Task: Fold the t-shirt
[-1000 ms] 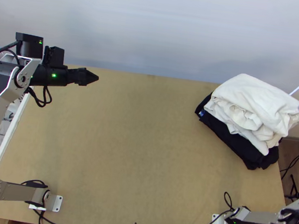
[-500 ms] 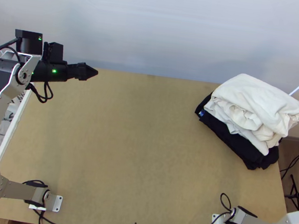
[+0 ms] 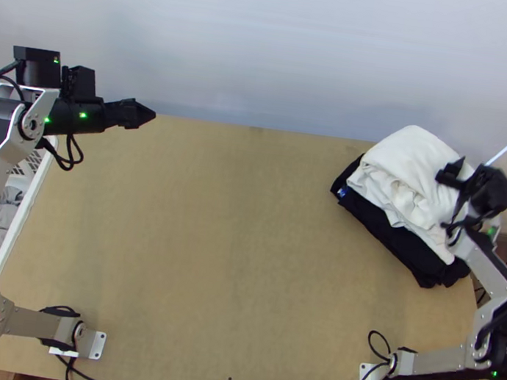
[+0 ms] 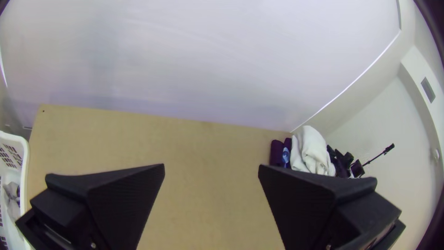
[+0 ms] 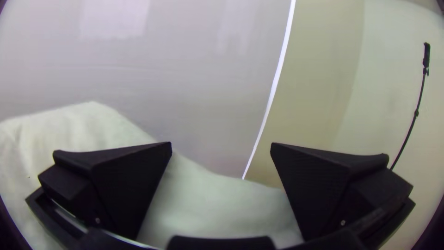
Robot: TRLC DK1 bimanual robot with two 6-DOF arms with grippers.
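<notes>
White folded cloth (image 3: 405,157) lies stacked on black cloth (image 3: 389,232) at the table's far right; whether either is the t-shirt I cannot tell. My left gripper (image 3: 143,115) is over the far left of the table, well apart from the stack. In the left wrist view that gripper (image 4: 211,167) is open with nothing between its fingers, the white cloth (image 4: 314,150) far off. My right gripper (image 3: 451,172) is above the white cloth, covering part of it. In the right wrist view the gripper (image 5: 221,146) stands open, with white cloth (image 5: 222,203) beyond its fingers.
A white basket (image 3: 21,224) with grey cloth inside stands along the table's left edge, beside the left arm. The wooden table (image 3: 246,248) stretches between it and the stack. A pale wall (image 3: 270,51) rises behind the far edge. Cables lie near both bases.
The right arm has swung in from the right edge, bringing its gripper over the white cloth. My left gripper has shifted slightly left and away. The stack looks the same.
</notes>
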